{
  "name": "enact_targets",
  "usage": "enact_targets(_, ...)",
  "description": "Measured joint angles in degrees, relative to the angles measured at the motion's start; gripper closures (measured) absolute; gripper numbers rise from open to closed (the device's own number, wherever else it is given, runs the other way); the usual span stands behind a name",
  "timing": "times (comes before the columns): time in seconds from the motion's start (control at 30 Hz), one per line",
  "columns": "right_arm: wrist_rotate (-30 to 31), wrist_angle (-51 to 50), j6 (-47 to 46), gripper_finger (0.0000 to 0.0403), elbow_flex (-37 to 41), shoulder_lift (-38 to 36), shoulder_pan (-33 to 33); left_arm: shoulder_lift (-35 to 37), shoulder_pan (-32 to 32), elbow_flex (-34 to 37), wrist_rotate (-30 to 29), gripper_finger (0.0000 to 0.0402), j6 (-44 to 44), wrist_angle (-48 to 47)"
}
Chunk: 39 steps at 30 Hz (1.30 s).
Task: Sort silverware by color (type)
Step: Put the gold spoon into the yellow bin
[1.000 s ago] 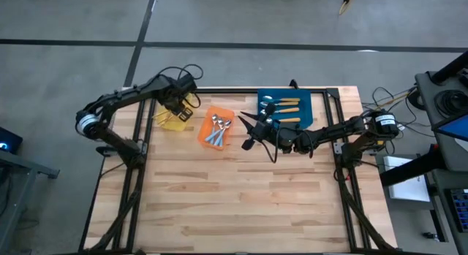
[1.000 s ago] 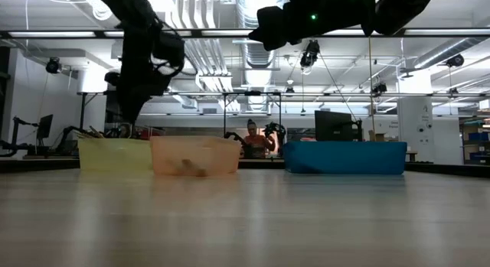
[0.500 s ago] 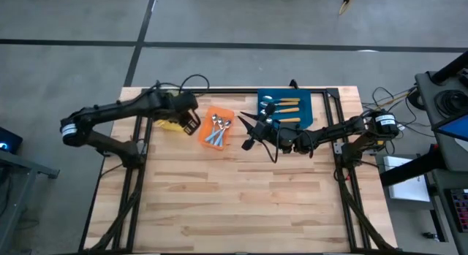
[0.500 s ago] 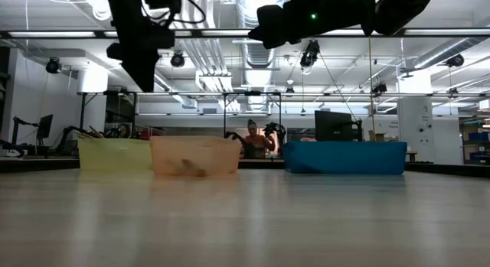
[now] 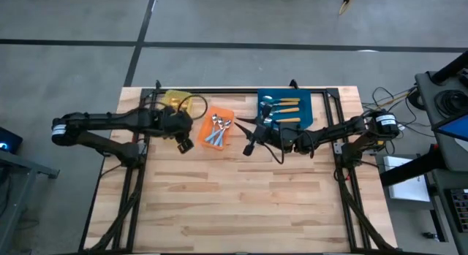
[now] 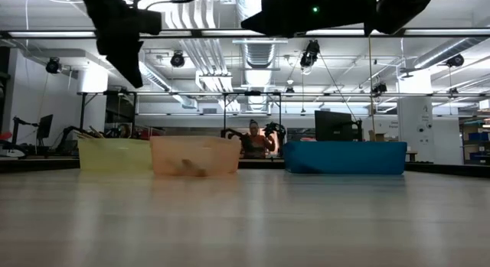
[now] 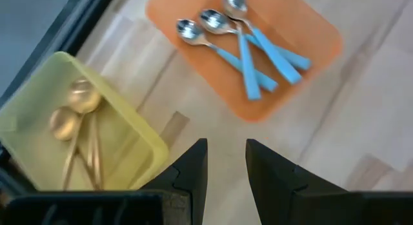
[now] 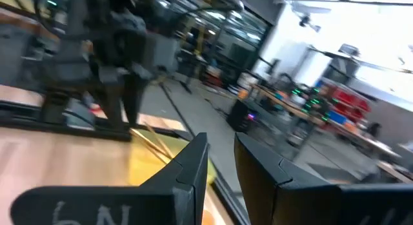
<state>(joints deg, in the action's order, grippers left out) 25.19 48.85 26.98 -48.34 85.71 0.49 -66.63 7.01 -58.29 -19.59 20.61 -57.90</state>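
With gold spoons (image 7: 76, 131), blue-handled spoons (image 7: 248, 41) and orange-handled spoons (image 5: 285, 105) apparently all binned, the left gripper (image 7: 226, 162) and right gripper (image 8: 221, 162) hover slightly parted and empty, so sorting seems finished and only retreating remains.

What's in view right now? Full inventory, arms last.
Yellow bin: 1, far left of the table.
Gold spoons: at least 2, in the yellow bin.
Orange bin: 1, middle, right of the yellow bin.
Blue-handled spoons: 4, silver bowls, in the orange bin.
Blue bin: 1, far right.
Orange-handled spoons: about 4, in the blue bin.
Person: 1, in the room beyond the table.
Left gripper: black, empty, fingers slightly apart, near side of the yellow and orange bins.
Right gripper: black, empty, fingers slightly apart, just right of the orange bin.
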Motion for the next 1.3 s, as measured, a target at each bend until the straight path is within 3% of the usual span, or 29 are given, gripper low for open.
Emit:
enact_targets(0.23, 0.93, -0.45, -1.92, 0.0335, 0.0, -1.05, -0.01, 6.59, -5.5, 10.37, 0.02, 0.0314, 1.01, 7.94)
enact_targets(0.4, 0.73, -0.76, -1.67, 0.0335, 0.0, -1.62, 1.37, 10.64, -5.97, 15.18, 0.56, 0.0314, -0.58, 14.8)
enact_targets(0.77, 0.79, -8.42, -2.44, 0.0335, 0.0, -7.45, 5.93, 18.2, -6.2, 18.64, 0.68, 0.0314, -0.8, 16.12)
enact_targets(1.03, 0.82, -18.13, -9.89, 0.0335, 0.0, -10.95, 8.58, 23.13, -6.62, 18.72, 6.84, 0.0314, -4.1, 16.42)
enact_targets(1.3, 0.81, -24.78, -19.34, 0.0335, 0.02, -11.45, 11.96, 27.78, -10.5, 18.72, 7.21, 0.0314, -8.81, 16.39)
